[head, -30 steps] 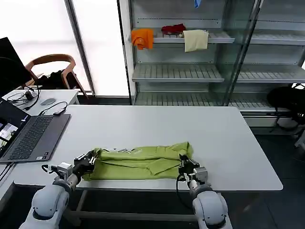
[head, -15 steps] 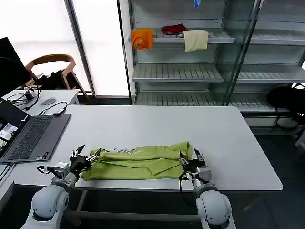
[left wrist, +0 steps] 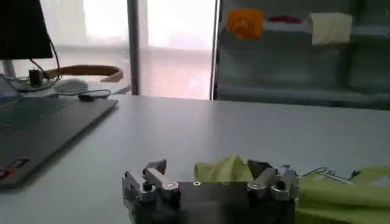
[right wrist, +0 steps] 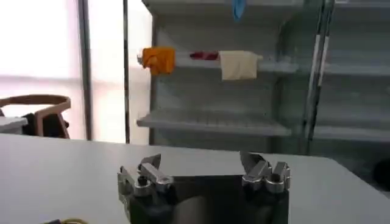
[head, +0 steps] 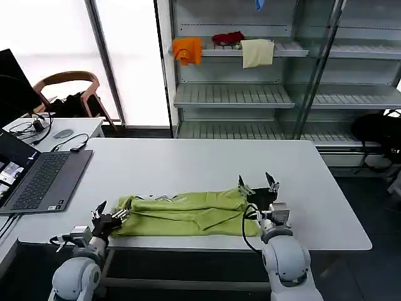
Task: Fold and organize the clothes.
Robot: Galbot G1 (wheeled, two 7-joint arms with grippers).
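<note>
We see a folded green T-shirt [head: 188,213] on the white worktop [head: 188,163]; left gripper [head: 108,216] and right gripper [head: 258,185] spread wide, holding nothing.

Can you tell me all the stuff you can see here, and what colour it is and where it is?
T-shirt: one, lime yellow-green, folded into a long strip at the table's near edge.
Table: one, white, in front of the robot.
Laptop: one, grey, open, on the table's left side.
Cloths: three on the shelf below the top one, orange, red, cream.
Chair: one, wooden, back left.
Left claw: one, open, at the shirt's left end.
Right claw: one, open, raised above the shirt's right end.
</note>
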